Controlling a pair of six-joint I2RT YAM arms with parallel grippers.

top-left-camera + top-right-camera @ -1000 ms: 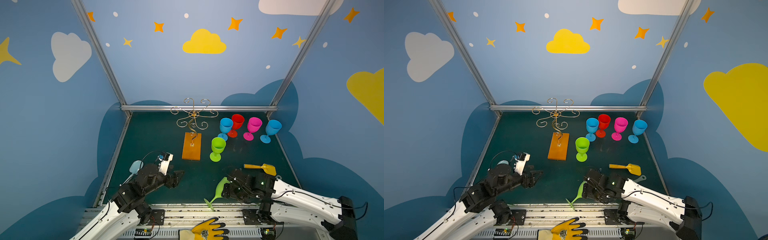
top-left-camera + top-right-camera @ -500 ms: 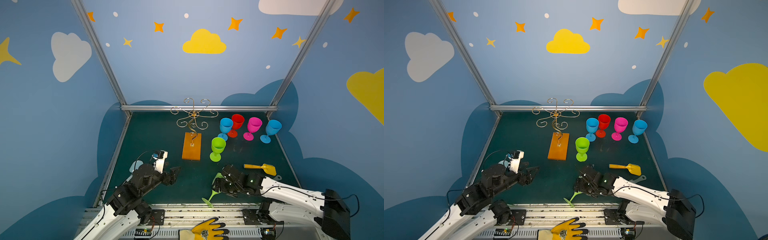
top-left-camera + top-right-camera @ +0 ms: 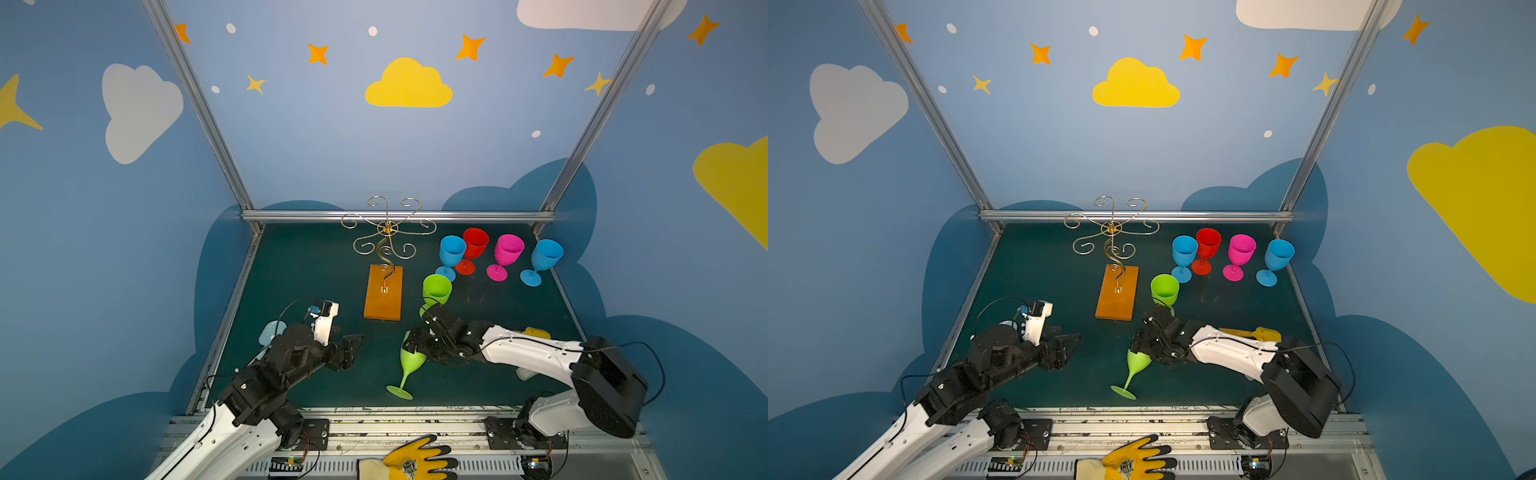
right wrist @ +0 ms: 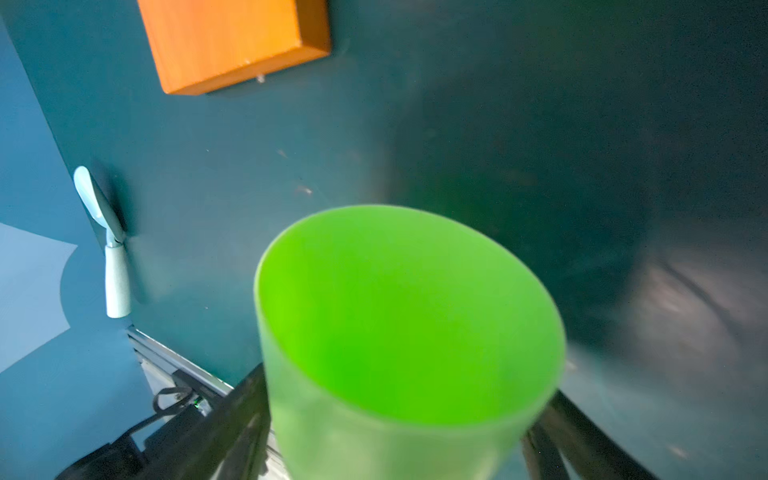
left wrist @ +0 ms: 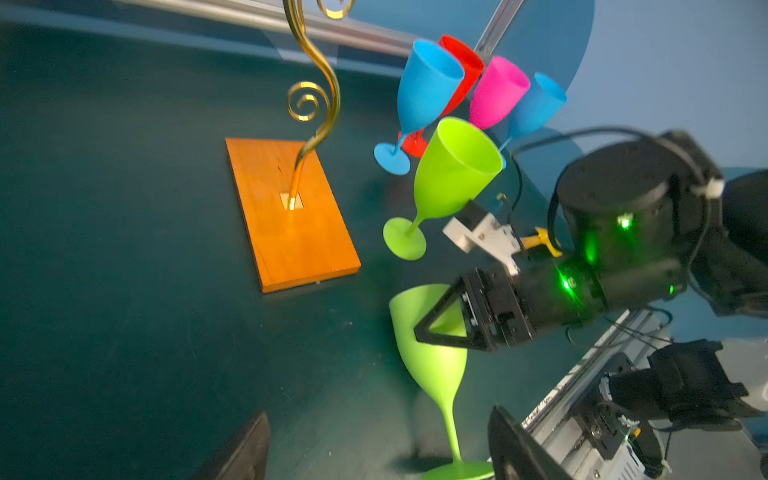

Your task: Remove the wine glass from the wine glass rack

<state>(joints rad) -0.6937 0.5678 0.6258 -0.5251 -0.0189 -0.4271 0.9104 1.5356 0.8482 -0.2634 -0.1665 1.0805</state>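
The right hand (image 3: 417, 338) grips the tilted green wine glass (image 3: 409, 362) near the table (image 3: 316, 266) front edge; the left hand (image 3: 352, 348) hangs released, empty

No legible text, labels, brands, numbers or signs anywhere

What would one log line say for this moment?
rack: empty | right fingers: gripping tilted green glass by bowl | left fingers: open, empty

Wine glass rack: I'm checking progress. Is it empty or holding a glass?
Empty: in both top views no glass hangs on the wine glass rack. The right gripper holds a tilted green glass.
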